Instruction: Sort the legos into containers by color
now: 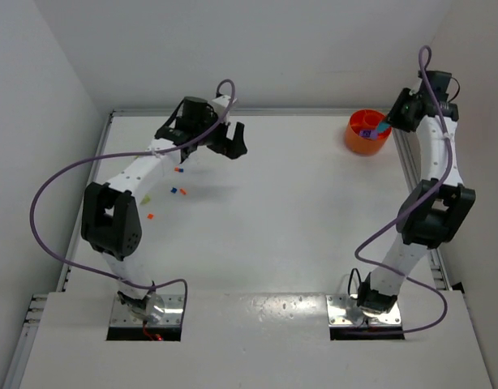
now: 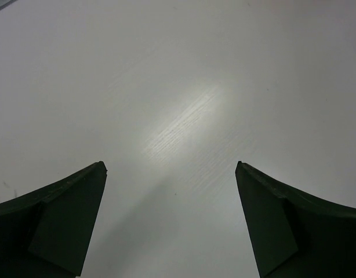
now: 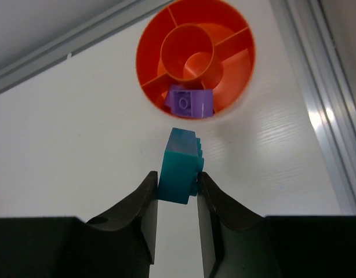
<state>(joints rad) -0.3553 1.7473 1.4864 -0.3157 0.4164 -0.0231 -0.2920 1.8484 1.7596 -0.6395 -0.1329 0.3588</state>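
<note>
Here the right end effector (image 3: 177, 180) pinches a teal brick (image 3: 179, 165) near the orange bowl (image 3: 239, 69) at the counter's (image 1: 298, 211) far right corner; the left end effector (image 2: 171, 168) hangs spread wide.

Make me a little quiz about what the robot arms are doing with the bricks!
1. True or false: the left gripper is holding a brick.
2. Where is the teal brick? A) lying on the table B) pinched in the right gripper C) in the other gripper
3. Fill in: the orange bowl has a ____ brick inside, near its rim.

Key: 1 false, its jaws stand wide open with nothing between them. 2 B. 3 purple; the purple brick lies in a compartment of the bowl.
</note>
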